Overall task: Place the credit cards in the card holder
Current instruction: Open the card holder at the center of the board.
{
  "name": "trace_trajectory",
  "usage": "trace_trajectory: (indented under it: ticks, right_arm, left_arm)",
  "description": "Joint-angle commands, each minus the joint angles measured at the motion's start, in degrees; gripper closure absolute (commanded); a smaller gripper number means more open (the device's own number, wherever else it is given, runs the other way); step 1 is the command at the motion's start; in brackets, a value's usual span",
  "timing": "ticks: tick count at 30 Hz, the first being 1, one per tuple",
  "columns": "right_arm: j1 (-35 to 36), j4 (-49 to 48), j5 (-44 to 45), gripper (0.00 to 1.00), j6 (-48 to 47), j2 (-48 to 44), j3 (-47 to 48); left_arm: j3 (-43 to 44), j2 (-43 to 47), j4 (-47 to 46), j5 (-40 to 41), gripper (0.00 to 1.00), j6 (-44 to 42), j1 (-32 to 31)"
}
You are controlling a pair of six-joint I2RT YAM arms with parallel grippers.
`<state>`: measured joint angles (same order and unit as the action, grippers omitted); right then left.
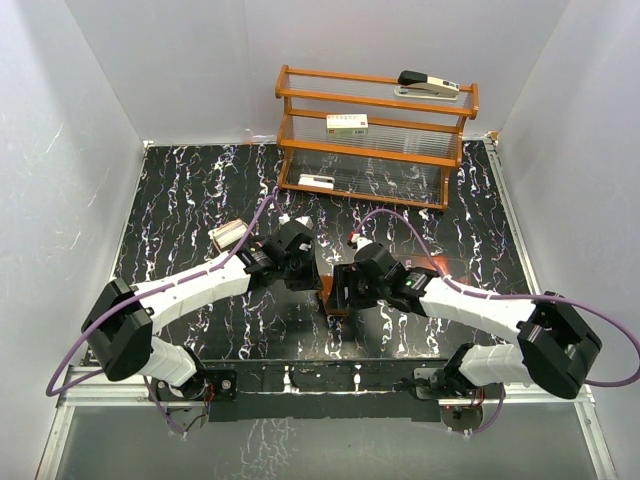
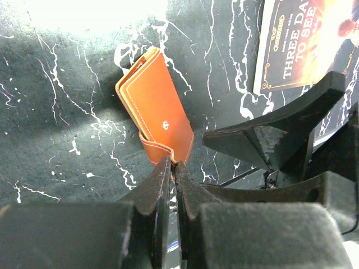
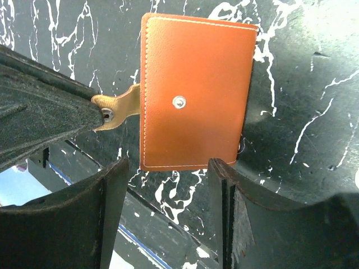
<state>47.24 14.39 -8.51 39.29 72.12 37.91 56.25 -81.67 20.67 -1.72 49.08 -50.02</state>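
Now | left hand [image 2: 172, 165] pinching card holder [image 2: 157, 106] | right hand [image 3: 168, 168] spread | booklet [image 2: 297, 50] lettering: left-wrist only

Wallet pinched by its strap above the dark table

The left gripper [image 2: 171, 168] is closed tight on the strap of a tan leather wallet [image 2: 154, 103], which is held above the black marbled table [image 2: 56, 145]. A black finger [image 2: 269, 134] of the other arm sits just right; a booklet [image 2: 297, 45] lies beyond.
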Motion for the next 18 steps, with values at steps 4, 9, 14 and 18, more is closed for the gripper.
trace_trajectory:
  ticks: [4,9,14,18]
  right_arm:
    - [1.92,-0.92,4.03,0.45,0.59,2.13,3.17]
    - [2.15,0.03,5.56,0.47,0.75,3.19,3.81]
    - [2.15,1.18,7.61,0.57,1.31,1.77,4.01]
    - [2.15,1.93,8.72,0.61,1.67,-0.24,3.94]
  left_arm:
    - [1.41,1.78,-0.54,-0.92,1.0,0.56,0.23]
    - [1.23,1.85,-0.73,-1.09,1.0,0.75,0.22]
    - [0.78,1.9,-0.48,-1.15,1.0,0.6,0.23]
    - [0.06,1.66,-0.45,-1.64,1.0,0.25,0.26]
